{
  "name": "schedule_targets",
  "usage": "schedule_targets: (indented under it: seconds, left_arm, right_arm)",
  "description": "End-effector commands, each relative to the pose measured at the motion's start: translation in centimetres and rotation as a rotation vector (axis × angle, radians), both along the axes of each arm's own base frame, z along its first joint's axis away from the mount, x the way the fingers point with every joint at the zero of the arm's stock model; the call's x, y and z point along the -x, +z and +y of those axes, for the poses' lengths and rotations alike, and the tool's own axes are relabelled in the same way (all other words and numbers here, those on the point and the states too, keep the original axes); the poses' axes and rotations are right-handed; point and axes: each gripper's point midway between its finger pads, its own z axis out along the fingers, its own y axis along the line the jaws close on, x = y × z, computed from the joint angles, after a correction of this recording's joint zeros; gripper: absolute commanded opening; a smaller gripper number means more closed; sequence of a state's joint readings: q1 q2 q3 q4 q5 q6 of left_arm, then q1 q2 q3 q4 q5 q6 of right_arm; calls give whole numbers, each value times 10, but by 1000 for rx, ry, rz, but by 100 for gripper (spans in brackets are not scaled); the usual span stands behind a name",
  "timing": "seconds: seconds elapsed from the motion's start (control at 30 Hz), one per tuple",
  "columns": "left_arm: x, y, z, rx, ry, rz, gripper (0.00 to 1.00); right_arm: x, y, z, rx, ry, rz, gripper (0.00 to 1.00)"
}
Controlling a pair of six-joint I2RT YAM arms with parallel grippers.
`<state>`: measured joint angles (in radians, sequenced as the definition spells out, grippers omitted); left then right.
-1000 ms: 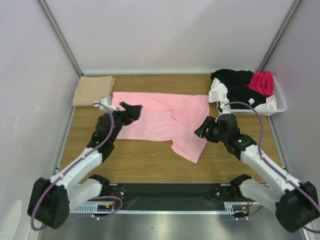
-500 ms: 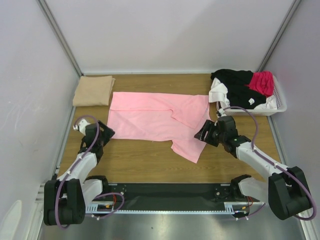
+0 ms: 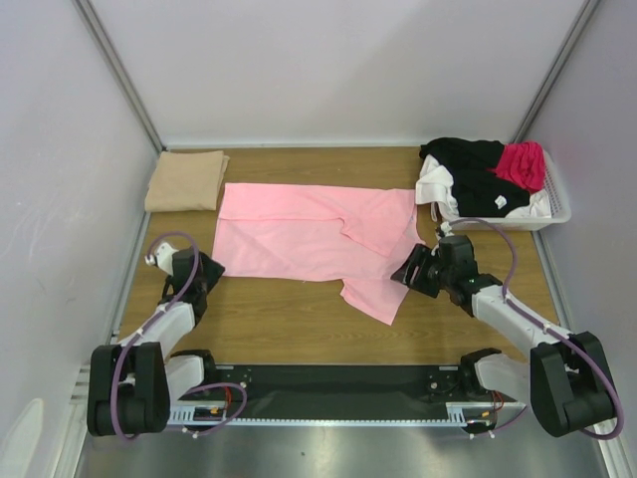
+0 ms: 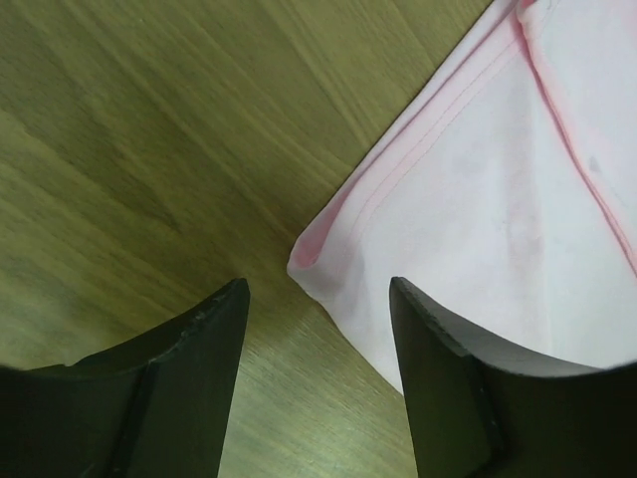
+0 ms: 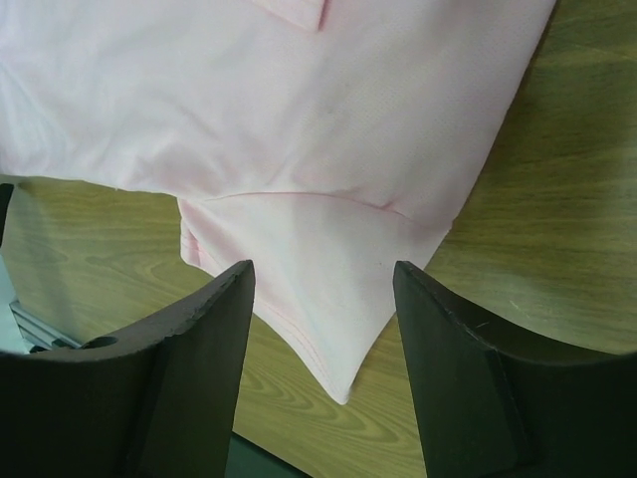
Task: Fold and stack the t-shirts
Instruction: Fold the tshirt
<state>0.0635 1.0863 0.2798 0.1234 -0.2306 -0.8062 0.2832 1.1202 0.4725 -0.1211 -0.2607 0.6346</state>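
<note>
A light pink t-shirt [image 3: 309,234] lies spread on the wooden table, one sleeve pointing toward the near edge. A folded tan t-shirt [image 3: 185,180] lies at the far left. Black [image 3: 468,169], magenta [image 3: 523,162] and white [image 3: 435,184] t-shirts are piled in the basket. My left gripper [image 3: 211,269] is open and empty, low at the pink shirt's near left corner [image 4: 318,261]. My right gripper [image 3: 406,271] is open and empty, low over the sleeve [image 5: 328,299] at the shirt's right side.
A white plastic basket [image 3: 552,211] stands at the far right. White walls close in the table on three sides. A black rail [image 3: 338,383] runs along the near edge between the arm bases.
My left arm has pulled back from over the pink shirt down to its near left corner. My right gripper has lowered slightly toward the sleeve. The shirt has not moved.
</note>
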Motion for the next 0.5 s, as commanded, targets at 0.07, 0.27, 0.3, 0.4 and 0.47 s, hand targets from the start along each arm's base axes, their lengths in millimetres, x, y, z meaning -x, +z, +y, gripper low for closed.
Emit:
schedule_targets:
  seconds: [0.07, 0.27, 0.3, 0.4, 0.47]
  left_arm:
    - [-10, 8, 3, 9, 19, -53, 59]
    - [-9, 2, 6, 17, 41, -15, 33]
    - [-8, 1, 7, 18, 50, -4, 28]
    - [-4, -1, 9, 21, 65, 4, 14]
    - [-1, 2, 11, 19, 88, -12, 4]
  right_arm:
    - [3, 0, -1, -13, -5, -11, 63]
    - [8, 0, -7, 4, -23, -6, 61]
    - [9, 1, -7, 4, -24, -4, 61]
    - [14, -3, -8, 2, -24, 17, 61]
    - [19, -6, -8, 6, -20, 28, 61]
